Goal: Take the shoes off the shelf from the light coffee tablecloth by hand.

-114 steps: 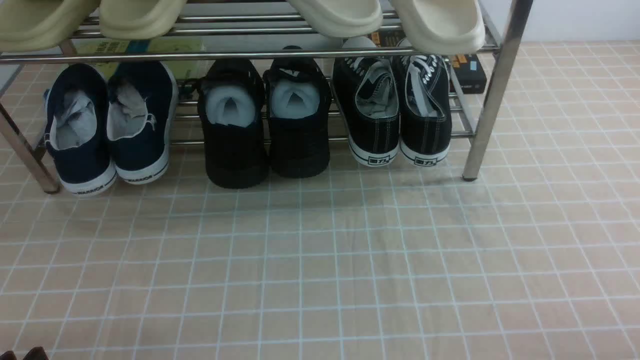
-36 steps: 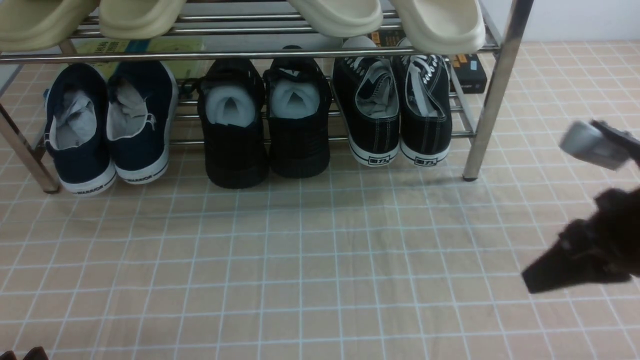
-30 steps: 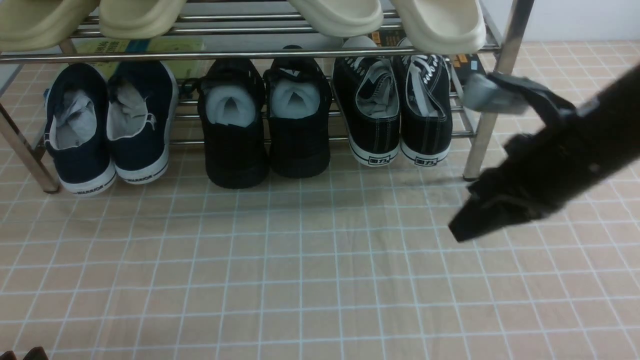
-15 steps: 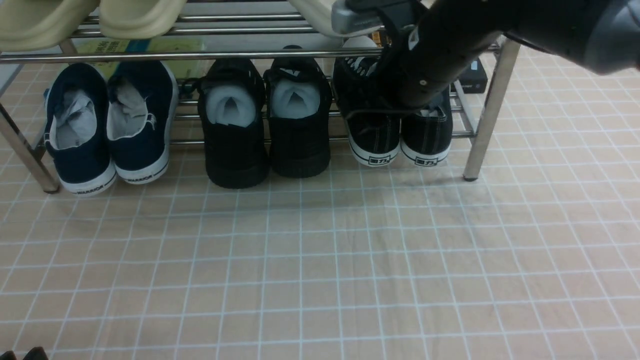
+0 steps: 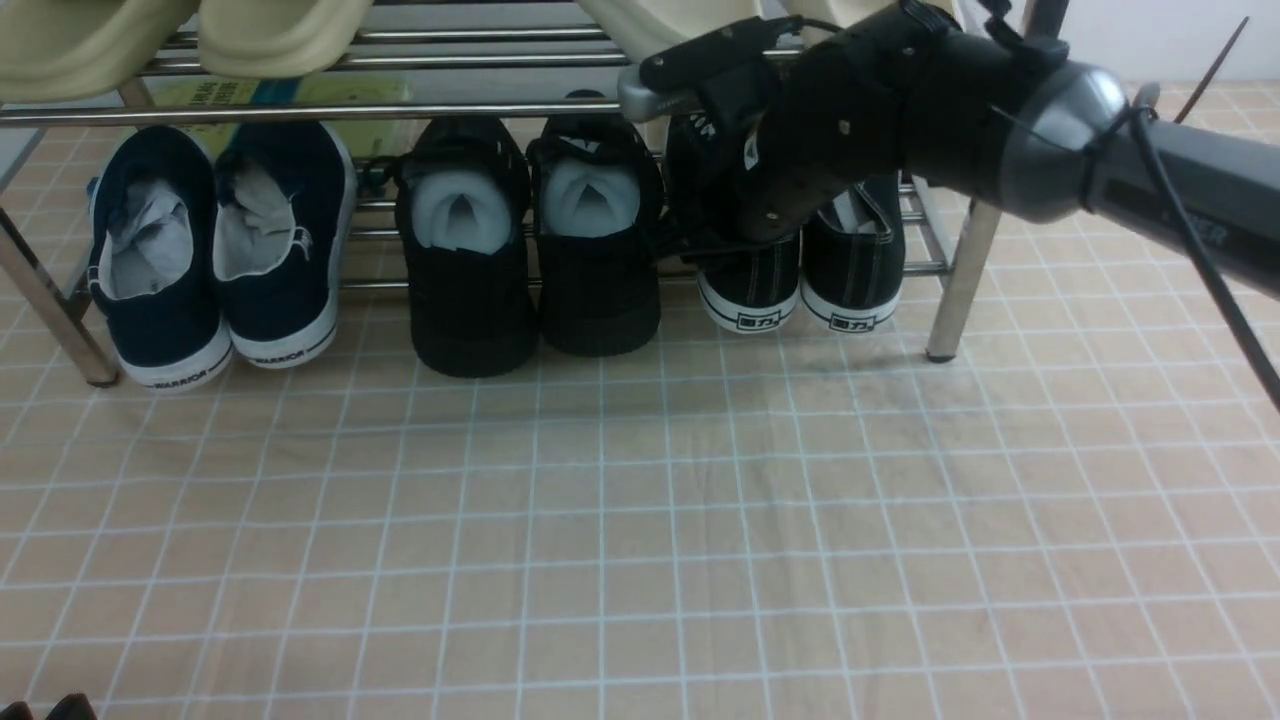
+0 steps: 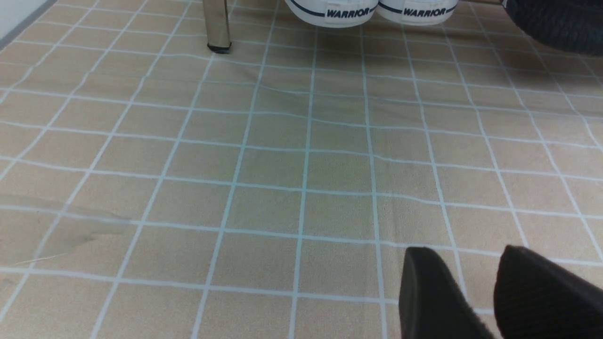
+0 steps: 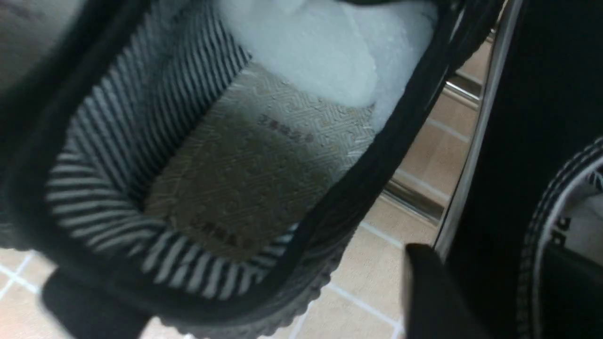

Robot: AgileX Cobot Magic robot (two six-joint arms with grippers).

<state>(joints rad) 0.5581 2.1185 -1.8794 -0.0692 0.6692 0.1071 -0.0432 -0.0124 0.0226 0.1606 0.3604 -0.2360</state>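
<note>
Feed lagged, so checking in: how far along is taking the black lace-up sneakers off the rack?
Done: nothing yet; both shoes sit on the lower tier of the shelf. In hand: the right gripper is in beside the left one, grip not visible. Left: grasp them and bring them onto the tablecloth. The left gripper hangs open over it.

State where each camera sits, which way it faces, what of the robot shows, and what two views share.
Front: between the arms, facing forward at the shelf of shoes; the right arm reaches over the black canvas sneakers.
Left wrist: low above the tablecloth, facing the heels of the navy slip-ons; the left gripper shows.
Right wrist: close over the black mesh sneaker, looking into it; one dark finger shows.
Shared: front and left wrist both show the navy slip-ons and tablecloth.
</note>
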